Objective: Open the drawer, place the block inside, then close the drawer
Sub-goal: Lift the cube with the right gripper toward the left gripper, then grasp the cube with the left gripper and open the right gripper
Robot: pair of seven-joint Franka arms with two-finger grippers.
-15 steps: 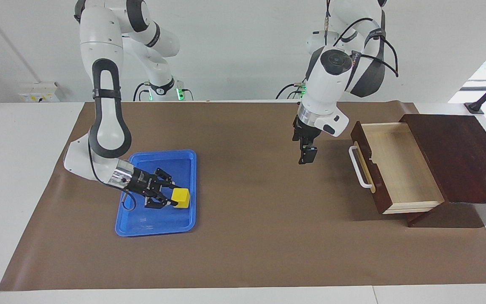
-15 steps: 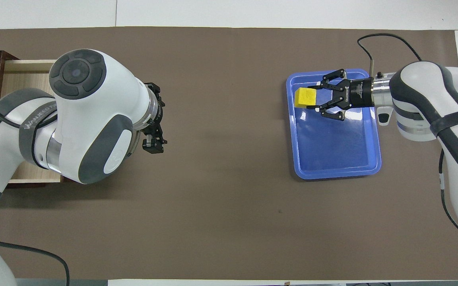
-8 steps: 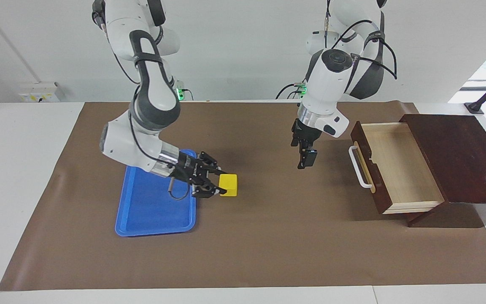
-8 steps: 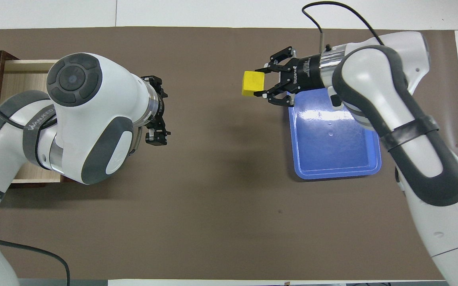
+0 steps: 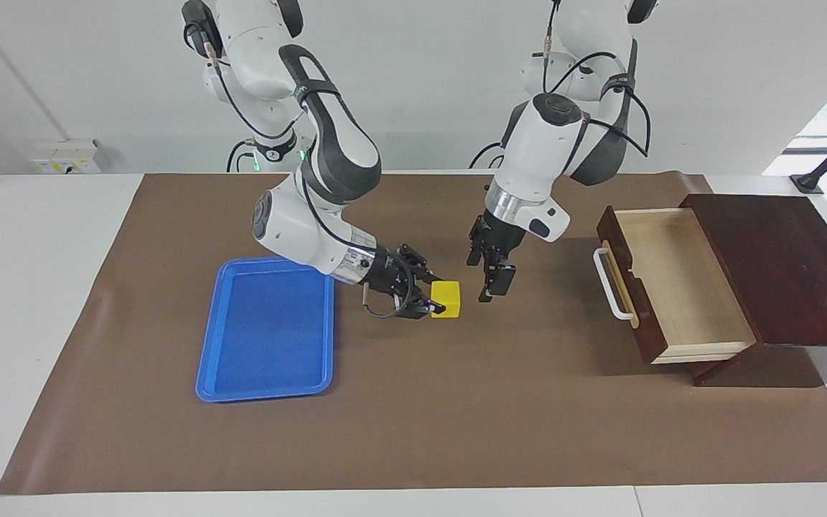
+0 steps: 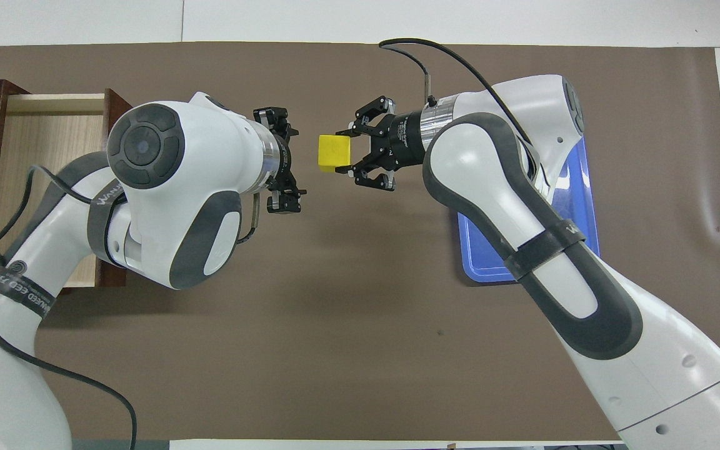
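My right gripper (image 5: 441,303) (image 6: 339,151) is shut on the small yellow block (image 5: 446,297) (image 6: 334,152) and holds it above the brown mat, between the blue tray and the drawer. The left gripper (image 5: 489,269) (image 6: 281,160) hangs open right beside the block, on the drawer's side, with a small gap between them and nothing in its fingers. The drawer (image 5: 672,287) (image 6: 47,144) of the dark brown box stands pulled out at the left arm's end of the table. Its pale wood inside is bare and its white bar handle (image 5: 611,283) faces the middle of the table.
A blue tray (image 5: 266,330) (image 6: 585,206) lies on the mat toward the right arm's end, with nothing in it. The dark wooden box (image 5: 779,266) stands at the table's edge. A brown mat (image 5: 413,416) covers the table.
My right gripper has carried the block out of the blue tray and across the mat toward the drawer. The left gripper has moved away from the drawer toward the block, still open.
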